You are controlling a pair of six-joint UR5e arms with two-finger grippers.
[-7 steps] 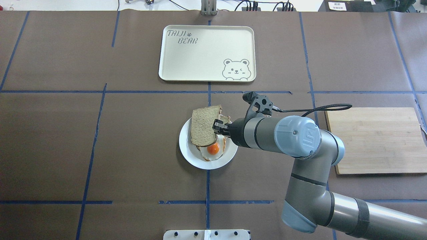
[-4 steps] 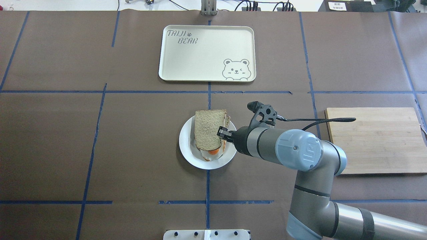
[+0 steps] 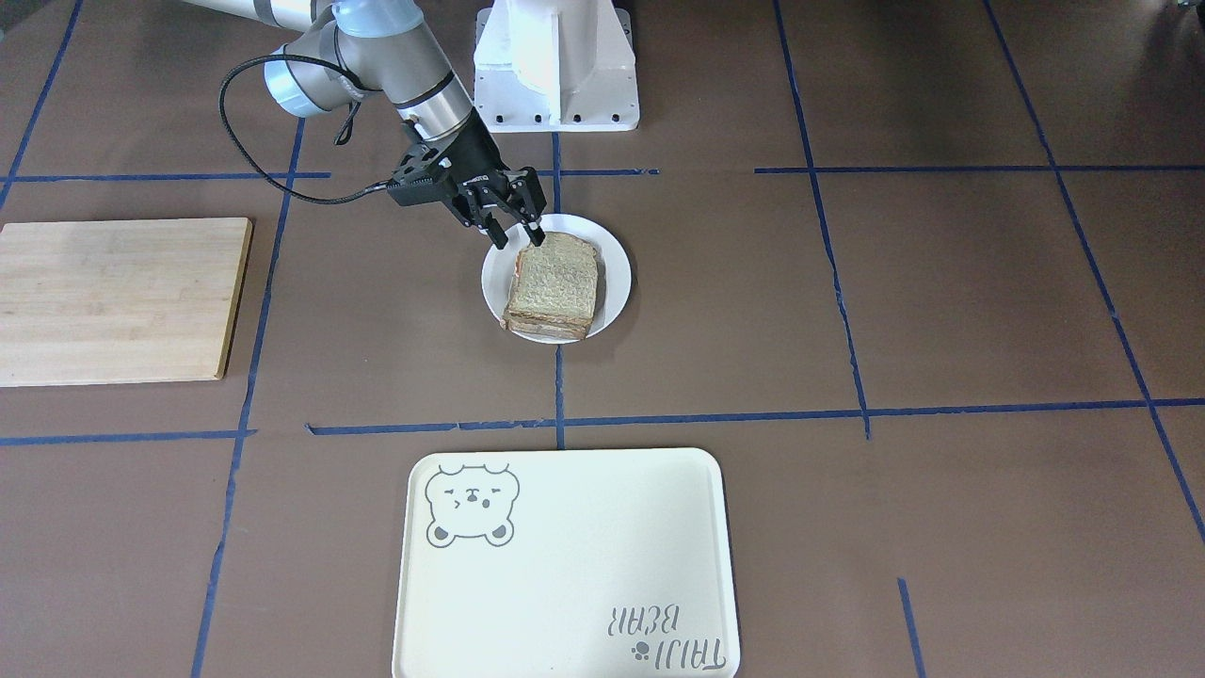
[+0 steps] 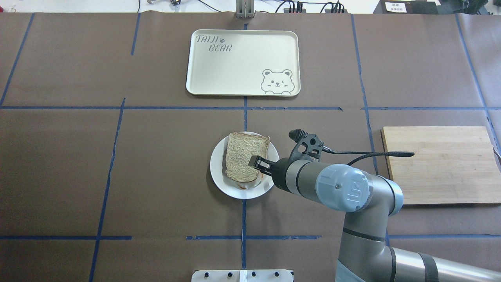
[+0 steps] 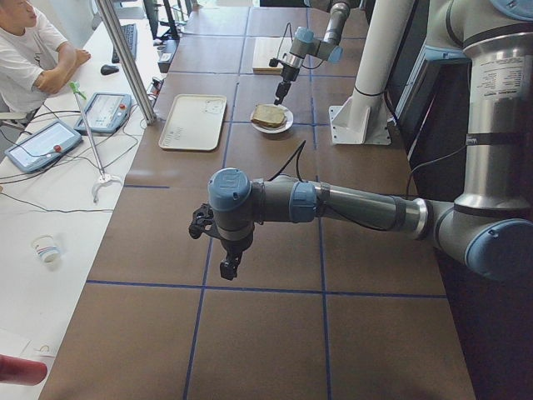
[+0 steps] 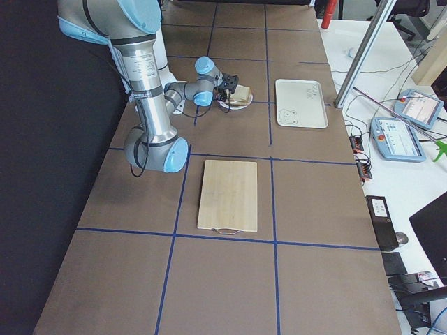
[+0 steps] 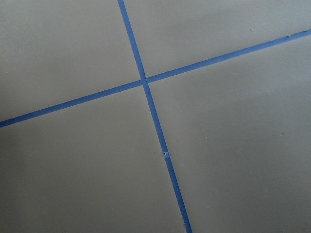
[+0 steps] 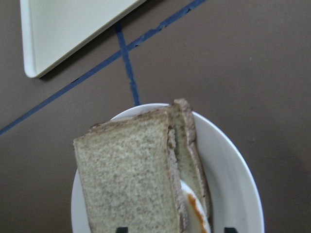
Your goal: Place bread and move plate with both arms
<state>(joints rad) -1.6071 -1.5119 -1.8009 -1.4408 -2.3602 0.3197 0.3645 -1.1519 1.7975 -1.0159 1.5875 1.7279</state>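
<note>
My right hand (image 3: 519, 237) hovers at the edge of the plate (image 3: 617, 271) nearest me, its two fingers apart and gripping nothing. The bread (image 3: 555, 282) lies flat on a second slice (image 8: 187, 150) and a fried egg (image 8: 197, 216) on that plate, mid-bench (image 4: 156, 164). My left hand (image 5: 226, 268) hangs over bare bench well apart from the plate, and I cannot tell its fingers' state; a cream tray (image 4: 242, 62) lies beyond the plate and a wooden board (image 4: 438, 164) to my right.
</note>
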